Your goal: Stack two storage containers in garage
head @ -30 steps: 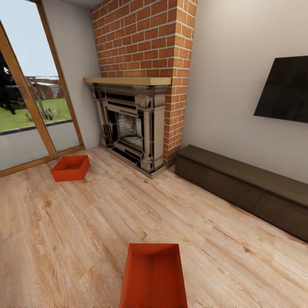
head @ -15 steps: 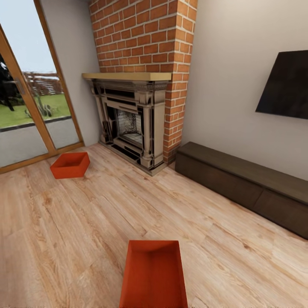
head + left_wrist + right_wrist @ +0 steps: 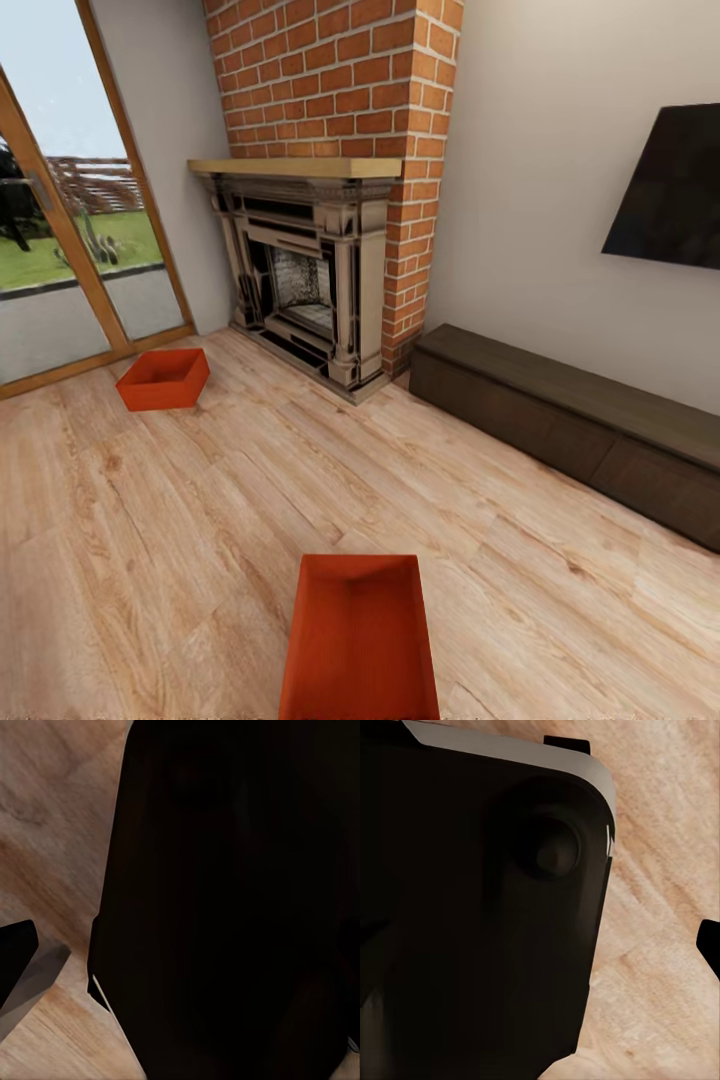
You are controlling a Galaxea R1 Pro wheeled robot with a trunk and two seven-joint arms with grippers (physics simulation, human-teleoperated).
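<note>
On the living room's wood floor (image 3: 200,520) both storage containers sit ungrasped — one near (image 3: 360,640), one far left (image 3: 163,379) — apparently awaiting pickup; whether either gripper is clenched I cannot tell.

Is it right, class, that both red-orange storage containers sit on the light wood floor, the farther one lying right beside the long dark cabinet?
Not quite. In the head view, the farther container lies near the glass door, left of the fireplace, well away from the cabinet. Both containers, including the nearer one, do sit on the wood floor.
</note>
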